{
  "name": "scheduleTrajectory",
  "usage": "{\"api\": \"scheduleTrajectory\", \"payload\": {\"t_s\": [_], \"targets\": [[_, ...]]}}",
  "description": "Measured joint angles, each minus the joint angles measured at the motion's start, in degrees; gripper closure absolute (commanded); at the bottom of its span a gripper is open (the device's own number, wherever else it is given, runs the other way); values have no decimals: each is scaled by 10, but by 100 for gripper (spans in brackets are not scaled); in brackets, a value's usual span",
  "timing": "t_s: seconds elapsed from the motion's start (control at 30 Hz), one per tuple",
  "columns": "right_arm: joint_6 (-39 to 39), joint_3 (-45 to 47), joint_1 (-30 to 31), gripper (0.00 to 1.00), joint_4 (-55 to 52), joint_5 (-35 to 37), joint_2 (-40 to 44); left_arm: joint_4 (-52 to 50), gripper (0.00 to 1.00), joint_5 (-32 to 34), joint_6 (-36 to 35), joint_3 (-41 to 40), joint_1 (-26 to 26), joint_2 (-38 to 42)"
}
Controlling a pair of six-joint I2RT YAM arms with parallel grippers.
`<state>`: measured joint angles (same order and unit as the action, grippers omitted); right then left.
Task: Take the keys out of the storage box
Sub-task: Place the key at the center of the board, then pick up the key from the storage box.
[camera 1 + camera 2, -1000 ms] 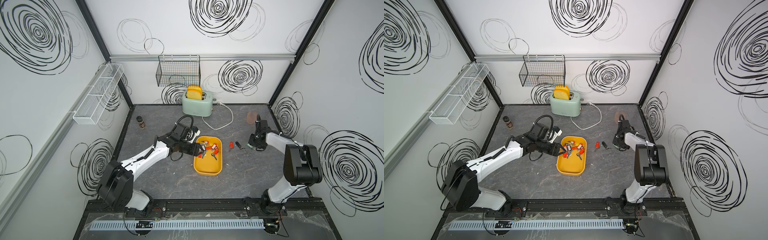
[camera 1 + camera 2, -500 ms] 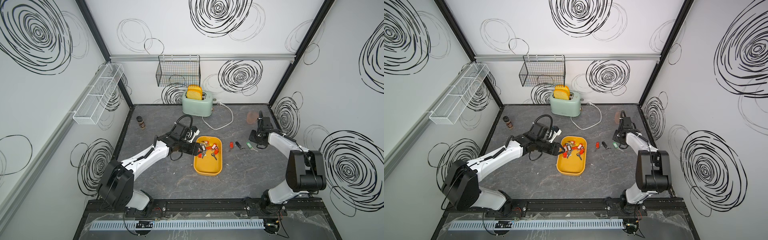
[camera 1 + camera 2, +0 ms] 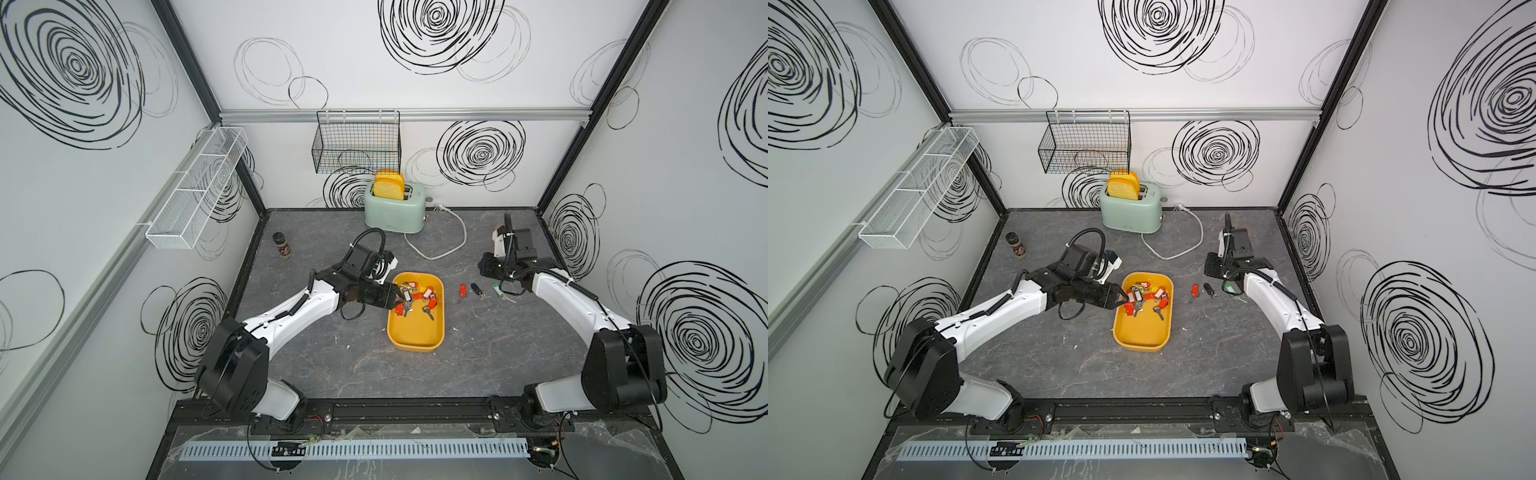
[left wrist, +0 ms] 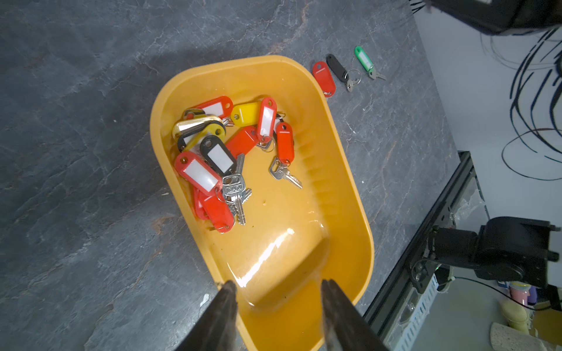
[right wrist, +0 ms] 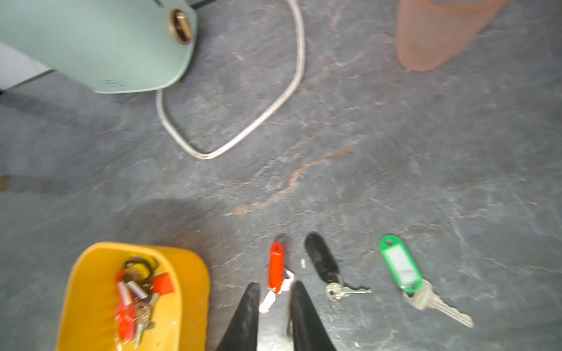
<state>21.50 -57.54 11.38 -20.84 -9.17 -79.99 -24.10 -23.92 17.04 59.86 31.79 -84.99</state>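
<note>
Top views, storage box: the yellow storage box [image 3: 415, 347] sits on the gray table [image 3: 332, 365] in the middle of the frame in both top views, a bit below the green toaster [image 3: 395, 212]
Top views, keys inside: the keys [image 3: 417, 296] lie in a heap in the upper half of the box
Top views, keys outside: a red key [image 3: 462, 289], a black key [image 3: 476, 289] and a green key [image 3: 498, 291] lie in a row on the table just right of the box
Top views, left gripper: the left gripper [image 3: 398, 296] reaches in from the left, with its tips over the box's left rim, right by the heap
Top views, right gripper: the right gripper [image 3: 1212, 268] hangs above the table at the right of the frame, near the three loose keys; it is too small here to see its fingers
Left wrist view, left gripper: its two dark fingers [image 4: 225, 313] stand wide apart with nothing between them, so it is open and empty; one end of the box shows between them
Left wrist view, keys: the heap [image 4: 219, 158] lies at the other end of the box, mostly red tags with some yellow and some black
Right wrist view, right gripper: the picture is a bit blurry; the two dark fingers [image 5: 246, 313] have a small gap and hold nothing
Right wrist view, keys: the red key [image 5: 276, 264] lies on the table just past the tips, the black and green ones are beside it, and the box is on its other side
</note>
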Motion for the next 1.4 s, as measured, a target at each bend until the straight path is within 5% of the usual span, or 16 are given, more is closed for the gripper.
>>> {"api": "scheduleTrajectory", "payload": {"t_s": [0.3, 0.83, 1.4], "targets": [[-14, 54, 64, 77, 14, -76, 69, -17, 54, 56, -16, 52, 56, -60], [-16, 110, 64, 76, -4, -86, 167, -20, 52, 132, -80, 163, 146, -221], [-30, 120, 57, 76, -18, -80, 184, -16, 55, 193, -192, 231, 163, -318]]}}
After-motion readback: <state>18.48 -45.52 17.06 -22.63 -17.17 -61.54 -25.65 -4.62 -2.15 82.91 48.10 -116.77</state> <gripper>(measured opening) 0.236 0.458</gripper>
